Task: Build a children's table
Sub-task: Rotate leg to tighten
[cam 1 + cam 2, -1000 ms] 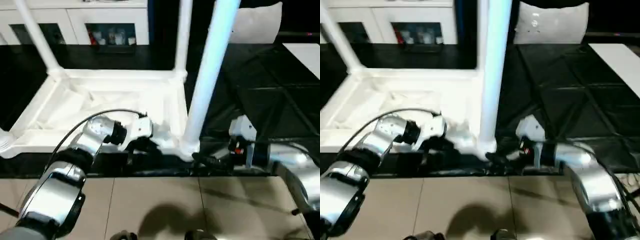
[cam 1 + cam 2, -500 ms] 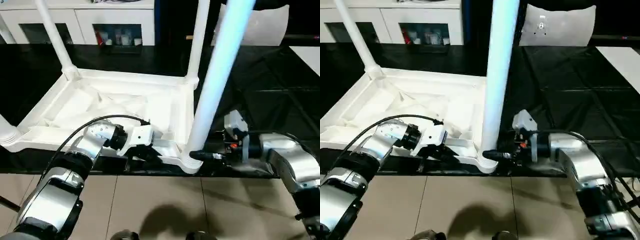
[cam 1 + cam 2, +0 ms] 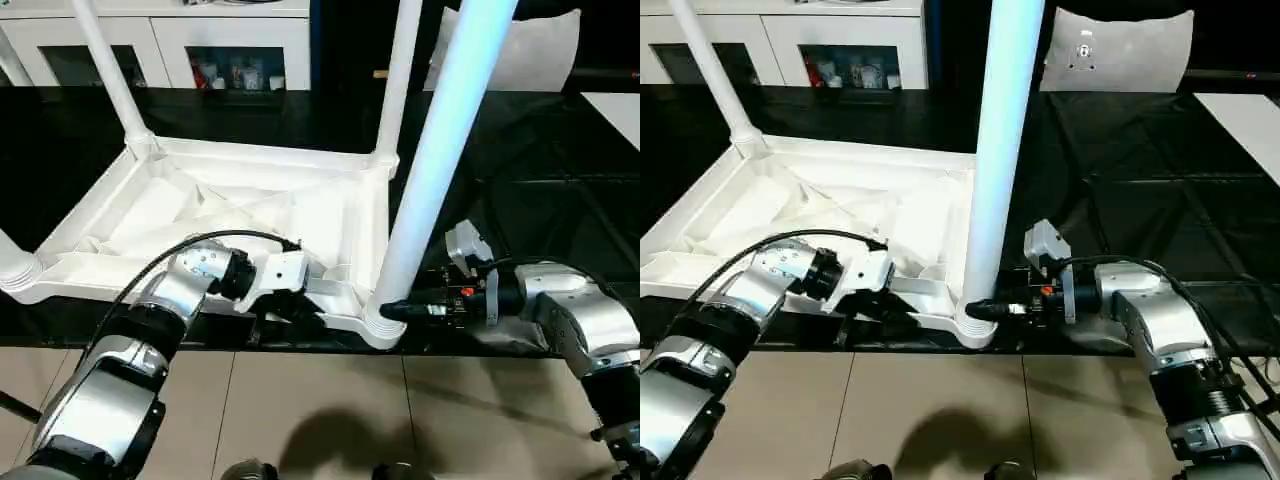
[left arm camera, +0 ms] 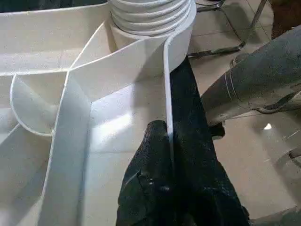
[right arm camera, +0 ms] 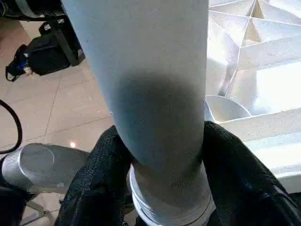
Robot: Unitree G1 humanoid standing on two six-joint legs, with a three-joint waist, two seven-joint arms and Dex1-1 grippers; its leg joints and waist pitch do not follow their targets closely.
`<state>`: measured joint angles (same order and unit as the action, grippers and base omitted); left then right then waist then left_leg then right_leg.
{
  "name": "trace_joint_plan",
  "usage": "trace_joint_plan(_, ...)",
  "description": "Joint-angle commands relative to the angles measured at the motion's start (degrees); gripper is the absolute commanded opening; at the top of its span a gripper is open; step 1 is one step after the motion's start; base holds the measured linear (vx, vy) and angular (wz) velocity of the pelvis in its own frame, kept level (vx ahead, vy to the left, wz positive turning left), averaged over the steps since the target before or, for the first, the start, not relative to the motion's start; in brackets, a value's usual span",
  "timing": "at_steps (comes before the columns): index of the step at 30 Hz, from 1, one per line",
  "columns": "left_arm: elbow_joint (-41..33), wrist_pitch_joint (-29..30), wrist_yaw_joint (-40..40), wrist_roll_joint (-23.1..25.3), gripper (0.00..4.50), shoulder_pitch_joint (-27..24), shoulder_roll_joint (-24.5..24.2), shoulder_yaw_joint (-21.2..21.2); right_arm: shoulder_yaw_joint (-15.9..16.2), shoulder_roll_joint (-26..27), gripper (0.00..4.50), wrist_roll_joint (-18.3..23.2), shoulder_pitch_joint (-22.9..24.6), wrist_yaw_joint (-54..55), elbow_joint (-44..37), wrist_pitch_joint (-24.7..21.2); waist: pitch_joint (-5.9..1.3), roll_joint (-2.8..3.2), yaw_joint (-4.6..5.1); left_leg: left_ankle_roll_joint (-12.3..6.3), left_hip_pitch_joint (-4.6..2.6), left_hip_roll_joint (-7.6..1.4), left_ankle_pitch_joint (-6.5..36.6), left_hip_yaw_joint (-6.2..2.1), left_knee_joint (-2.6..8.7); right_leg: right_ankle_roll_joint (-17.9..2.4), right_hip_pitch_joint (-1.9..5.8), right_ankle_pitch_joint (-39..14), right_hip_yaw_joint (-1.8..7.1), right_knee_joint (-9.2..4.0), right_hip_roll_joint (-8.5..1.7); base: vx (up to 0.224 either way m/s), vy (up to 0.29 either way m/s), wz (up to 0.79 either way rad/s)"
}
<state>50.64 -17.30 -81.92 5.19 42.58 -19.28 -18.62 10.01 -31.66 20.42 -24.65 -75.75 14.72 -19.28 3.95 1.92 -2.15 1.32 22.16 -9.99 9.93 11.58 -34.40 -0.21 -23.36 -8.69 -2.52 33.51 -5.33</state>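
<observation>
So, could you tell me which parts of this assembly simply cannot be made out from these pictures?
- Tops of the three upright legs, e.g. the near leg: cut off by the head views' top edge.
- The fourth corner: cut off at the left edge.
- Cabinet shelf items: too small.

The right pincer (image 5: 164,179) clasps the white leg (image 5: 146,84) just above its ribbed base, black fingers (image 5: 99,179) on both sides.
</observation>
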Motion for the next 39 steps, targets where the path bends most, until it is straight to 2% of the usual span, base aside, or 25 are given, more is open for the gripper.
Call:
trace_joint_plan(1,-0.72,1.80,4.52,0.77,0.00,0.16,1.40,-0.09,-0.11,1.40,1.97,3.08,0.86,-0.88,-2.21,-2.58,-3.84,-1.13,0.15,-3.10,-1.50,-3.12,16.49,-1.20,4.32,-13.00,2.04,-21.88,1.69,-4.28,-2.85,0.000,0.000,0.00)
trace_joint_plan(3,-0.62,4.98,7.93,1.31,0.00,0.63,2.20,0.41,-0.57,2.73,1.97,3.02,1.71,1.90,-3.63,-3.19,-3.69,-1.16,0.09,-2.95,-1.58,-3.21,16.86,-1.20,4.43,-12.73,1.86,-22.81,1.78,-4.42,-2.85,0.000,0.000,0.00)
trace_joint_plan(6,-2.68,11.67,10.68,-0.54,0.00,0.50,4.33,2.16,-0.91,5.85,1.97,0.37,2.29,10.94,-4.94,-4.86,-3.36,-1.28,0.46,-1.74,-1.60,-2.96,18.64,-1.43,4.62,-11.52,1.67,-26.95,1.67,-4.79,-2.90,0.000,0.000,0.00)
trace_joint_plan(8,-4.20,14.94,13.13,-0.85,0.00,0.46,5.75,2.78,-1.65,8.95,1.97,-1.36,2.05,18.16,-5.38,-6.38,-3.12,-1.42,1.30,-0.39,-1.63,-2.83,20.72,-1.81,4.85,-9.88,1.37,-30.94,1.58,-5.12,-2.89,0.000,0.000,0.00)
trace_joint_plan(9,-4.48,15.58,13.62,-0.89,0.00,0.46,6.04,2.89,-1.87,9.66,1.97,-1.67,1.97,19.66,-5.44,-6.62,-3.19,-1.33,1.54,-0.20,-1.55,-2.68,21.19,-1.93,4.78,-9.58,1.35,-31.65,1.48,-5.13,-2.89,0.000,0.000,0.00)
trace_joint_plan(11,-5.17,19.19,18.46,-0.65,0.00,1.10,8.39,3.83,-3.65,14.94,1.96,-3.46,1.08,29.73,-5.89,-9.02,-3.10,-1.38,2.45,0.09,-1.64,-2.59,22.48,-2.11,4.82,-8.55,1.17,-33.36,1.34,-5.56,-2.91,0.000,0.000,0.00)
trace_joint_plan(12,-5.16,20.22,20.19,-0.49,0.00,1.42,9.16,4.13,-4.14,16.51,1.96,-4.20,0.80,32.58,-6.10,-9.76,-3.02,-1.32,3.15,0.39,-1.36,-2.47,22.92,-2.23,4.94,-8.29,1.11,-33.62,1.21,-5.56,-2.74,0.000,0.000,0.00)
trace_joint_plan(14,-4.15,21.63,24.91,0.01,0.00,2.65,11.02,4.87,-5.65,20.77,1.96,-5.34,-0.14,39.83,-5.95,-11.27,-2.99,-1.30,4.06,0.39,-1.60,-2.29,24.01,-2.37,4.85,-7.17,0.78,-35.29,1.15,-6.00,-2.72,0.000,0.000,0.00)
trace_joint_plan(15,-2.86,23.10,29.63,0.21,0.00,4.15,13.07,5.89,-6.90,25.11,1.96,-6.31,-1.40,47.09,-5.20,-11.49,-2.96,-1.13,4.42,0.65,-1.68,-2.21,24.31,-2.24,4.76,-7.03,0.35,-35.40,1.23,-6.19,-2.65,0.000,0.000,0.00)
trace_joint_plan(16,-2.08,23.19,31.95,0.39,0.00,4.89,13.92,6.30,-7.46,26.92,1.96,-6.64,-2.04,50.07,-4.52,-11.24,-3.33,-1.30,4.74,0.81,-1.56,-1.94,23.56,-2.36,4.68,-6.63,0.70,-35.02,1.07,-6.14,-2.67,0.000,0.000,0.00)
trace_joint_plan(17,-2.01,23.64,33.46,0.58,0.00,5.21,14.43,6.53,-7.80,28.09,1.96,-6.81,-2.39,52.12,-4.29,-11.30,-3.51,-1.20,4.82,0.67,-1.35,-2.05,22.71,-2.41,4.74,-6.83,0.82,-33.50,1.21,-5.99,-2.75,0.000,0.000,0.00)
trace_joint_plan(19,-1.96,23.30,35.19,1.53,0.00,5.53,15.29,5.98,-7.85,30.12,1.96,-7.22,-2.72,54.26,-3.60,-9.40,-3.43,-1.07,4.94,-0.59,-1.26,-2.22,21.52,-2.01,4.80,-8.41,0.67,-27.69,1.44,-5.85,-2.44,0.000,0.000,0.00)
trace_joint_plan(20,-1.93,23.16,35.40,1.69,0.00,5.55,15.37,5.86,-7.75,30.22,2.31,-7.51,-2.65,54.50,-3.58,-8.95,-3.45,-1.20,4.95,-0.94,-1.04,-2.18,21.21,-1.94,4.81,-8.68,0.84,-26.71,1.49,-5.78,-2.47,0.000,0.000,0.00)
trace_joint_plan(21,-1.95,22.85,35.68,2.10,0.00,5.51,15.37,5.60,-7.84,30.34,2.31,-8.06,-2.40,54.63,-3.81,-8.50,-3.51,-1.16,4.86,-1.31,-0.90,-2.14,20.60,-1.91,4.80,-9.00,1.06,-25.65,1.51,-5.66,-2.53,0.000,0.000,0.00)
trace_joint_plan(22,-1.98,22.80,35.75,2.20,0.00,5.49,15.35,5.55,-7.88,30.35,2.66,-8.23,-2.31,54.67,-3.92,-8.46,-3.59,-1.16,4.78,-1.98,-0.80,-2.20,19.29,-1.78,4.83,-9.62,1.24,-23.30,1.60,-5.43,-2.48,0.000,0.000,0.00)
trace_joint_plan(24,-2.11,22.01,35.58,2.91,0.00,5.20,14.56,5.17,-8.64,29.09,2.68,-8.27,-1.13,53.21,-5.01,-8.51,-3.74,-1.18,4.59,-3.39,-0.68,-2.19,16.58,-1.49,4.59,-11.13,1.58,-19.11,1.76,-5.04,-2.55,0.029,-0.006,0.02)
trace_joint_plan(26,-2.43,20.14,33.43,3.72,0.00,4.51,13.05,4.24,-8.95,27.19,2.88,-8.55,-0.15,51.14,-5.48,-7.48,-3.82,-1.20,4.24,-4.37,-0.76,-2.30,15.03,-1.37,4.48,-11.74,1.77,-16.96,1.77,-4.95,-2.58,0.000,0.000,0.00)
trace_joint_plan(28,-2.24,19.69,32.78,4.24,0.00,4.29,12.15,3.74,-9.26,26.25,3.11,-8.76,0.43,50.48,-5.79,-6.98,-3.84,-1.25,4.00,-5.11,-0.63,-2.29,13.62,-1.29,4.40,-12.14,2.06,-15.91,1.75,-4.73,-2.67,0.000,0.000,0.00)
trace_joint_plan(30,-2.55,17.48,30.12,4.62,0.00,3.46,10.23,2.82,-10.11,23.60,3.14,-7.56,1.54,47.58,-6.59,-5.59,-3.80,-0.91,3.53,-5.41,-0.72,-2.32,13.17,-1.36,4.47,-12.05,2.12,-16.45,1.65,-4.82,-2.69,0.000,0.000,0.00)
trace_joint_plan(32,-3.61,15.28,25.15,4.09,0.00,2.02,7.83,2.01,-10.77,19.45,3.47,-6.08,2.95,41.85,-7.70,-3.71,-3.66,-1.08,3.08,-5.46,-0.74,-2.52,13.73,-1.27,4.55,-11.95,2.19,-16.87,1.72,-4.83,-2.65,0.000,0.000,0.00)
trace_joint_plan(33,-3.61,15.28,25.15,4.09,0.00,2.02,7.83,2.01,-10.77,19.45,3.54,-6.08,2.95,41.85,-7.70,-3.71,-3.67,-1.10,3.06,-5.52,-0.75,-2.53,13.82,-1.28,4.58,-12.04,2.24,-16.88,1.70,-4.81,-2.68,0.000,0.000,0.00)
trace_joint_plan(34,-4.66,12.90,20.52,2.91,0.00,0.99,6.47,1.60,-10.02,16.23,3.56,-5.79,3.75,37.06,-8.21,-2.49,-3.75,-0.79,3.05,-5.44,-0.74,-2.50,13.64,-1.37,4.58,-12.22,2.29,-16.86,1.67,-4.73,-2.71,0.000,0.000,0.00)
trace_joint_plan(35,-4.66,12.90,20.52,2.91,0.00,0.99,6.47,1.60,-10.02,16.23,3.64,-5.79,3.75,37.06,-8.21,-2.49,-3.79,-0.97,3.04,-5.37,-0.71,-2.63,13.42,-1.41,4.58,-12.48,2.44,-16.06,1.63,-4.63,-2.68,0.000,0.000,0.00)
trace_joint_plan(37,-5.36,10.68,14.69,2.05,0.00,0.05,4.20,0.77,-6.84,9.82,3.80,-7.43,5.32,27.60,-8.34,1.97,-3.82,-0.83,2.92,-5.55,-0.84,-2.78,13.32,-1.31,4.53,-13.63,2.41,-13.86,1.70,-4.36,-2.66,0.000,0.000,0.00)
trace_joint_plan(39,-5.32,9.51,12.67,1.75,0.00,-0.10,3.49,0.45,-6.36,8.34,3.80,-7.44,5.55,24.88,-8.19,3.00,-3.76,-0.88,2.95,-5.74,-0.80,-2.75,13.57,-1.25,4.54,-14.05,2.39,-13.65,1.69,-4.32,-2.59,0.000,0.000,0.00)
